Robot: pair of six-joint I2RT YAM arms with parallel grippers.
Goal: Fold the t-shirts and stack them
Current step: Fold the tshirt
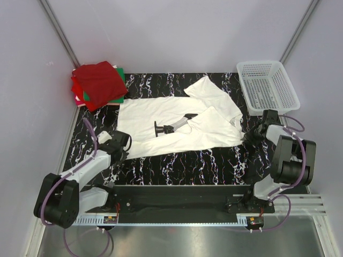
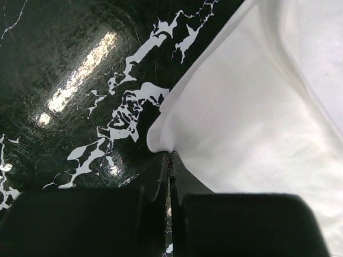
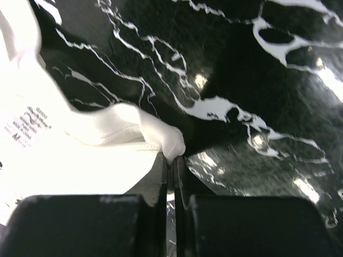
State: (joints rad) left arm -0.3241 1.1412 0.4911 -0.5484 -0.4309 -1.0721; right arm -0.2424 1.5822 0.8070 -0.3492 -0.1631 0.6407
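Down low, left tool, right tool pinch opposite white t-shirt ends.

The whole surface is viewed from high above its near edge, facing down and forward, at a distance. The left wrist view is taken from just behind the left end effector, very near the surface. The right wrist view is taken likewise behind the right end effector. The white t-shirt is shared by all three views.
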